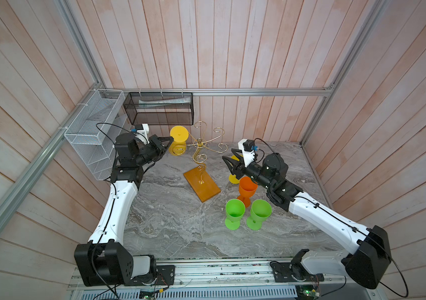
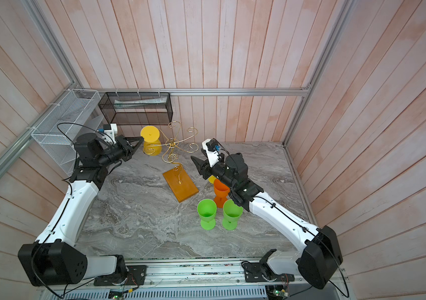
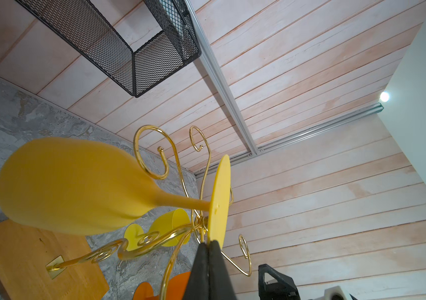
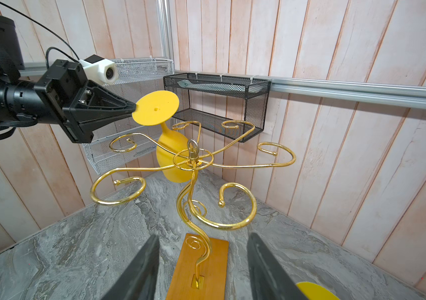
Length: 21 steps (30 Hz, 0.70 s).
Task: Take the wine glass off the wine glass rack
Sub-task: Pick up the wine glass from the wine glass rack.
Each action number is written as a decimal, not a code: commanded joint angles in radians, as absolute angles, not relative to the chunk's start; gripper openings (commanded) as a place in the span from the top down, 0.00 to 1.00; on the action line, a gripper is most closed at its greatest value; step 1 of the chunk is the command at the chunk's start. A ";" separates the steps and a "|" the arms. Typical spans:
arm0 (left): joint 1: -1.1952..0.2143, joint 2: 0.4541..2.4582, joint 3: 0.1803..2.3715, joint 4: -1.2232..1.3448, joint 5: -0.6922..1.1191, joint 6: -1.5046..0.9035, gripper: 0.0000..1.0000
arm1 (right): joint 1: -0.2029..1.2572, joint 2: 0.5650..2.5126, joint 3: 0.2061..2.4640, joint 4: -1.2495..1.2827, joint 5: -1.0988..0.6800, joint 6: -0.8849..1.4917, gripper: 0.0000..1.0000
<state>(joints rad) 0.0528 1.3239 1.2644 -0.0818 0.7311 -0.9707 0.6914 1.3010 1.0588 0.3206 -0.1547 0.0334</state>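
A yellow wine glass (image 1: 179, 133) (image 2: 149, 133) (image 4: 155, 107) hangs foot-up at the far left side of the wine glass rack (image 1: 200, 145) (image 2: 171, 142) (image 4: 193, 158), a gold wire stand on an amber wooden base (image 1: 201, 185). My left gripper (image 1: 171, 139) (image 2: 141, 139) (image 3: 210, 242) is shut on the rim of the glass's round foot. The bowl (image 3: 71, 181) points down beside a scroll arm; I cannot tell whether the stem is still inside the curl. To the right of the rack, my right gripper (image 1: 228, 158) (image 2: 197, 162) (image 4: 203, 235) is open and holds nothing.
Two green glasses (image 1: 235, 210) (image 1: 260, 211), an orange one (image 1: 247, 188) and a yellow one (image 1: 234, 178) stand upright under the right arm. A black mesh basket (image 1: 158, 109) hangs on the back wall and a white wire shelf (image 1: 89, 130) on the left wall.
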 commanded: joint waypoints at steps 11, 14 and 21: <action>0.133 1.211 1.244 -0.151 0.689 -0.924 1.00 | 0.697 1.281 1.056 0.323 -0.143 0.059 0.46; 0.133 1.207 1.278 -0.176 0.668 -0.905 1.00 | 0.697 1.278 1.052 0.323 -0.137 0.067 0.46; 0.134 1.219 1.365 -0.209 0.659 -0.872 1.00 | 0.696 1.260 1.036 0.320 -0.097 0.090 0.46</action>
